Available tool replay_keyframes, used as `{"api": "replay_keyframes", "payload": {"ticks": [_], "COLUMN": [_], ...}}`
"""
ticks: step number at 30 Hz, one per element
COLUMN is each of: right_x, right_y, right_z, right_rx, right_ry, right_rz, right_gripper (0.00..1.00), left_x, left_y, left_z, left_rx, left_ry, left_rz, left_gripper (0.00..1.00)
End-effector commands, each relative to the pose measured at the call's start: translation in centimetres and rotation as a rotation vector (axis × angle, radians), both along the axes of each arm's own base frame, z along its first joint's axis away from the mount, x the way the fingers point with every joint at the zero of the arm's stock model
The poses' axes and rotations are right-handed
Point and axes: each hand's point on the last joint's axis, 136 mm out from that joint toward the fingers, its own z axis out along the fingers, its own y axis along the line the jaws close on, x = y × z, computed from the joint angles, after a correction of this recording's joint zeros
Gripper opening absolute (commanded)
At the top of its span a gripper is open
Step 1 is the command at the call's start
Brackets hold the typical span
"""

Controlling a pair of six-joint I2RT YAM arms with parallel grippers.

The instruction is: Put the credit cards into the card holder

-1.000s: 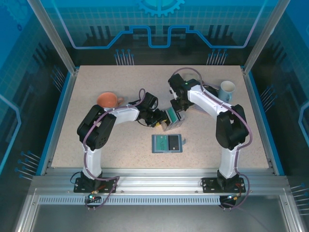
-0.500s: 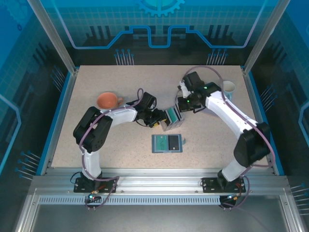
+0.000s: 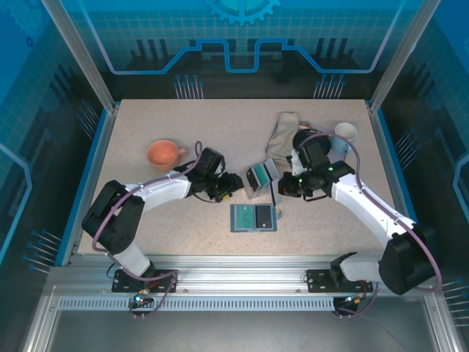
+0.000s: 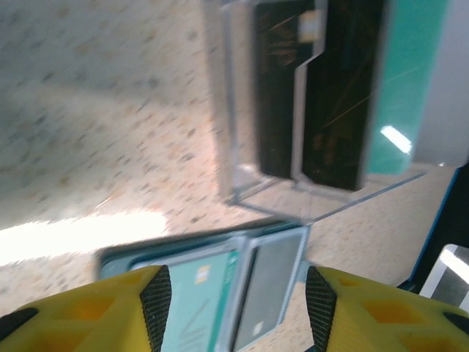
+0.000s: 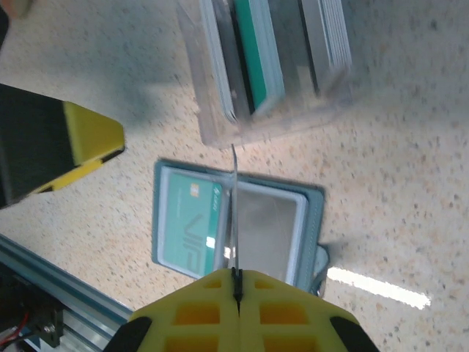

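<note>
Card holder: slate-blue soft folding wallet (image 5: 313, 227) lies open and flat at low centre of the top view, nearest the arm bases. A teal-green plastic card (image 5: 187, 227) sits in its left pocket. The right pocket holds a black card.
Right gripper: yellow-fingered right gripper (image 5: 236, 282), jaws pressed together on a thin plastic card (image 5: 234, 205). The card is seen edge-on and its colour is unreadable. It hangs by the wallet's far right corner.
Left gripper: yellow-fingered left gripper (image 4: 238, 297), jaws spread wide with nothing between them. It sits left of centre, apart from the stand.
Card stand: clear acrylic stand (image 4: 229, 147) is upright just beyond the wallet. Dark, teal and pale cards remain in it.
Far items: orange ceramic cup (image 3: 164, 154) at upper left, pale mug (image 3: 343, 134) at upper right, crumpled grey cloth (image 3: 284, 130) beside the mug.
Just changed: the right arm has swung from the stand's far side, out to the right, then in to its near side. The left gripper has backed leftward off the stand it was against a second ago.
Meaning: the draw from the stand looks done and insertion is the step in hand. The card probably needs lining up with a slot. With cards left in the stand, the task is likely far from finished.
Versus earlier frame: the cloth was hidden under the right arm and is now exposed. Wallet, stand and cups sit as before.
</note>
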Motion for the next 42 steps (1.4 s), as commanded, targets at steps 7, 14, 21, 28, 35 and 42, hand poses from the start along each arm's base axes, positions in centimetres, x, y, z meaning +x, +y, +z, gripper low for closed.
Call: {"api": "replay_keyframes", "payload": {"ticks": [7, 14, 21, 28, 35, 42], "right_x": [-2.7, -3.1, -3.2, -3.7, -3.4, -2.9], "right_y": [-0.4, -0.5, 0.3, 0.3, 1.9, 2.5], "right_z": [-3.9, -6.3, -7.8, -9.5, -9.1, -6.4], "right_rx": [-0.087, -0.126, -0.099, -0.123, -0.040, 0.017], "right_ry": [0.050, 0.092, 0.124, 0.162, 0.155, 0.102], "right_rz": [-0.060, -0.056, -0.037, -0.036, -0.016, -0.013], "right_gripper": [0.00, 0.00, 0.00, 0.00, 0.00, 0.00], "left_x": [-4.4, -5.3, -6.1, -7.1, -7.4, -7.4], "left_y": [1.0, 0.6, 0.7, 0.6, 0.1, 0.0], "left_z": [-2.3, -3.5, -4.5, -6.1, -6.9, -6.9], "left_rx": [0.036, 0.061, 0.079, 0.105, 0.116, 0.122], "left_ry": [0.077, 0.107, 0.138, 0.180, 0.194, 0.191], "left_rz": [-0.050, -0.068, -0.077, -0.095, -0.102, -0.098], "left_gripper": [0.54, 0.48, 0.48, 0.44, 0.39, 0.36]}}
